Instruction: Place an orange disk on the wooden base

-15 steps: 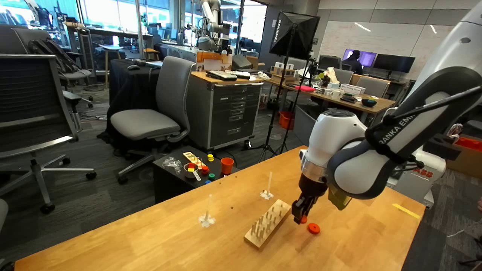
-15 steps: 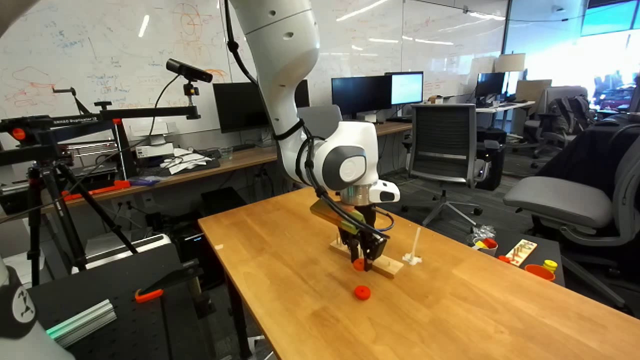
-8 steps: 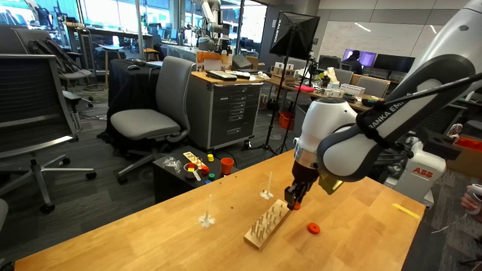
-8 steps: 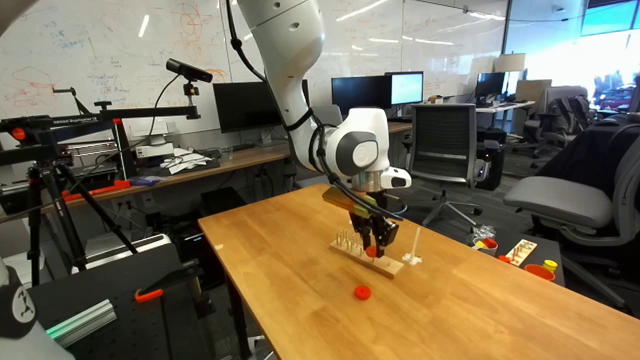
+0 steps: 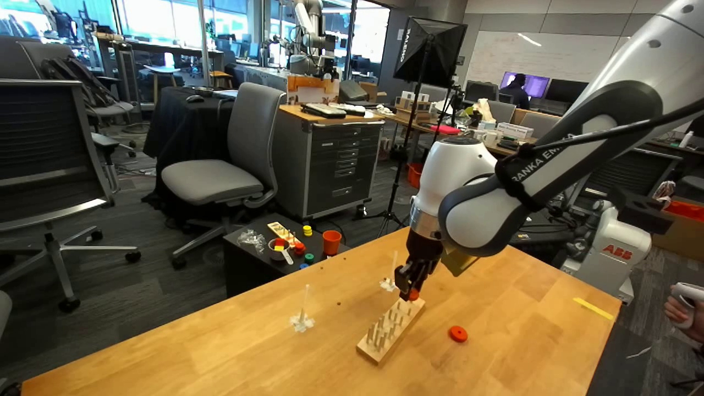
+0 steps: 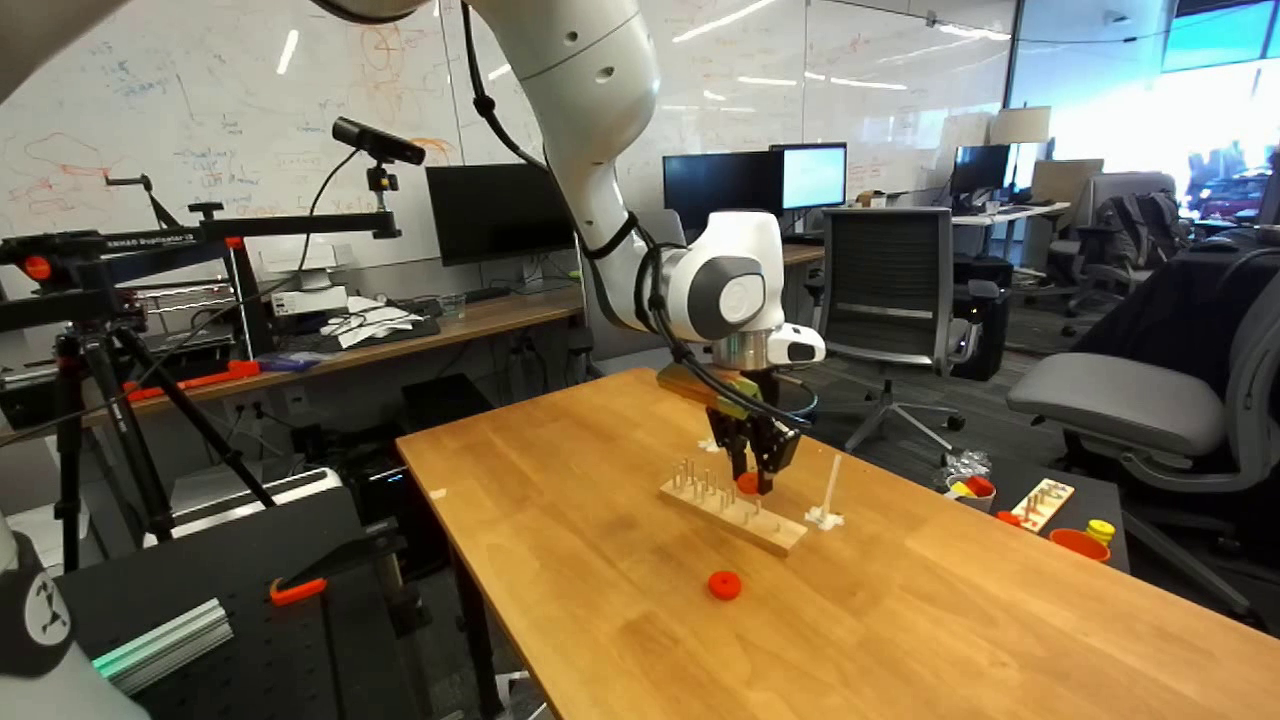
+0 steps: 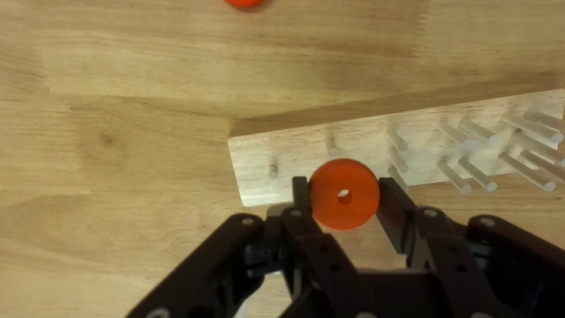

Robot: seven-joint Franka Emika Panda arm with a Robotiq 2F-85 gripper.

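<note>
Both exterior views show the white robot arm (image 6: 600, 190) coming down from above, bent sharply ahead of its silver wrist (image 6: 743, 350), with the black gripper (image 6: 751, 484) pointing down toward the table (image 6: 560, 520). Its two fingers are clamped on the orange disk (image 7: 331, 194), one pad (image 7: 301, 192) against each side, as the wrist view makes plain. The disk is held flat in the air, its centre hole in sight. Seen from the wrist, it overlaps a long edge of the wooden base (image 7: 295, 145), near the end with a single peg (image 7: 273, 171); how high it hangs is hard to judge.

In the wrist view the disk covers a stretch of that edge, the taller pegs (image 7: 481, 176) overlap at the right, and a red-orange round thing (image 7: 243, 2) is cut off at the top. In an exterior view only part of the held disk shows behind the fingertips, while the redder disk (image 5: 458, 334) lies on the table in full view. The arm's upper end runs out of frame in both exterior views.
</note>
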